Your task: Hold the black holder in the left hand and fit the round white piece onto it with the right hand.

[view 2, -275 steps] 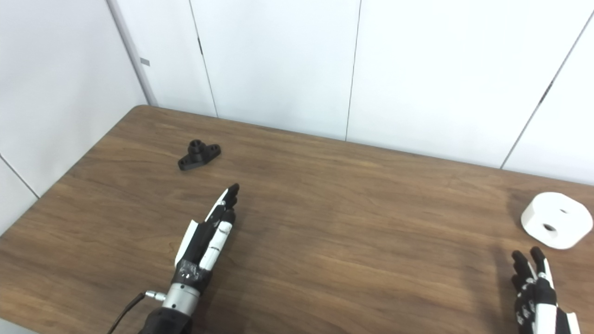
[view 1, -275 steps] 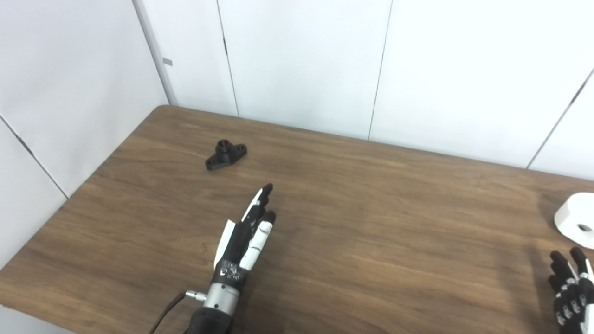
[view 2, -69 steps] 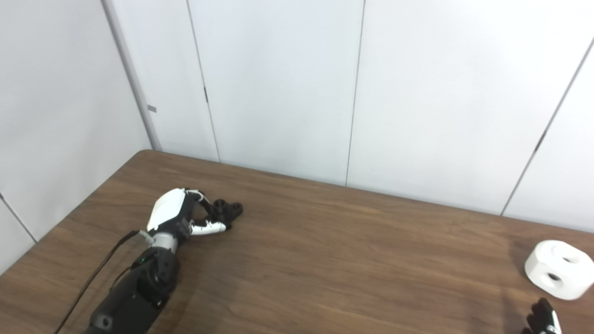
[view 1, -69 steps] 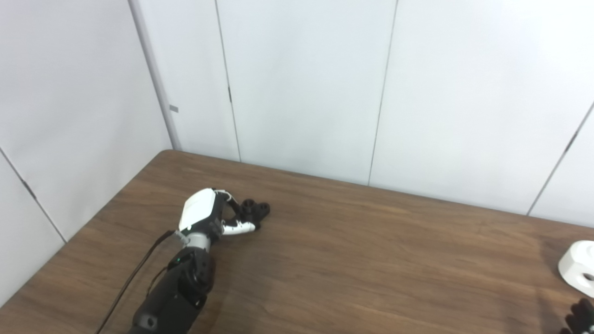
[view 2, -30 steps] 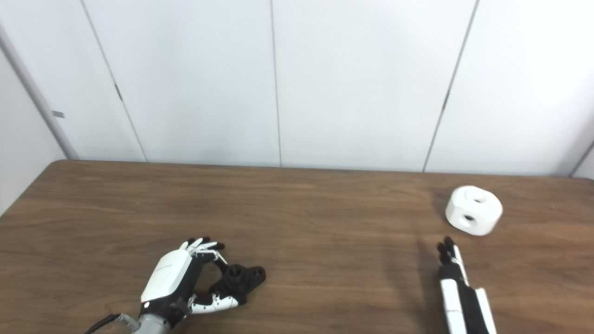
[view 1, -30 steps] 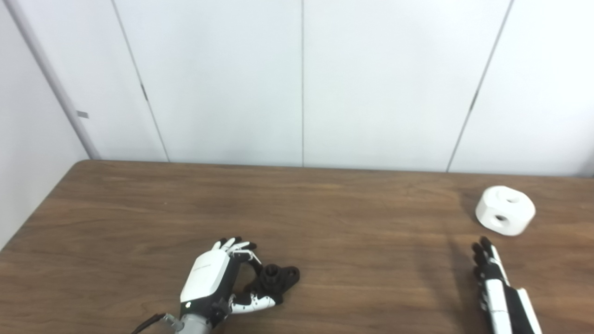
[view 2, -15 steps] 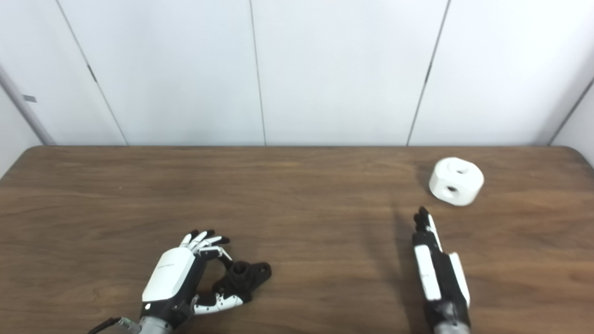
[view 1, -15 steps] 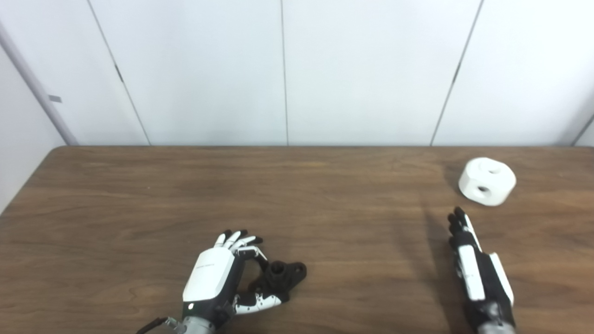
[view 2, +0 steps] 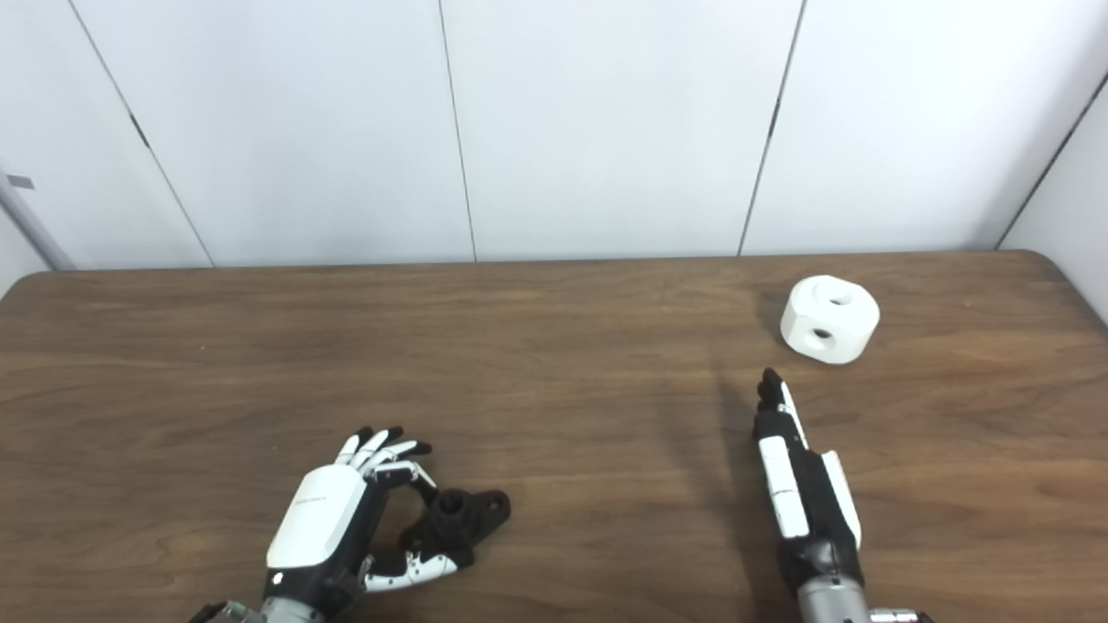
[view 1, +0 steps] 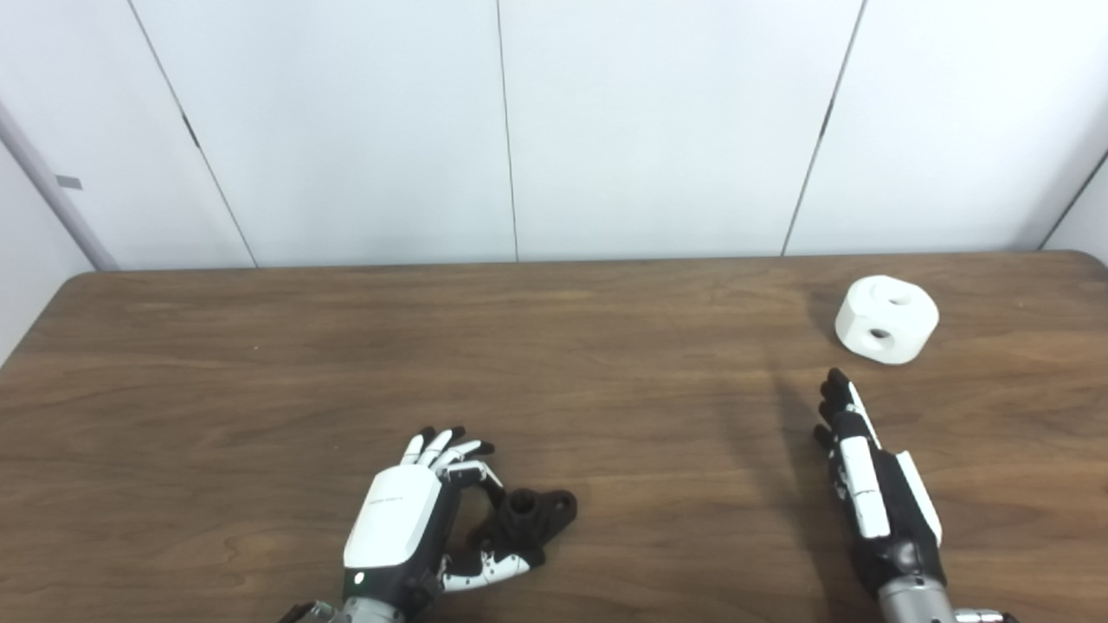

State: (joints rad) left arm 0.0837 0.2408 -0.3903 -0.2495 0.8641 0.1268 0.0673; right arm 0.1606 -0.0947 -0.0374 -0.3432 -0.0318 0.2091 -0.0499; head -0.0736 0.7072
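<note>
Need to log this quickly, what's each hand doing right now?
Left hand: shut on the black holder.
Right hand: open, holding nothing, short of the round white piece.

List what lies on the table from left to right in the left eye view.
left hand → black holder → right hand → round white piece

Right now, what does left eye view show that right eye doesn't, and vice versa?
Only left eye view: more of the table's left edge.
Only right eye view: more of the table's right edge.
Both: left hand closed around the black holder low over the table; right hand open and flat, fingers pointing toward the round white piece but not touching it.
</note>
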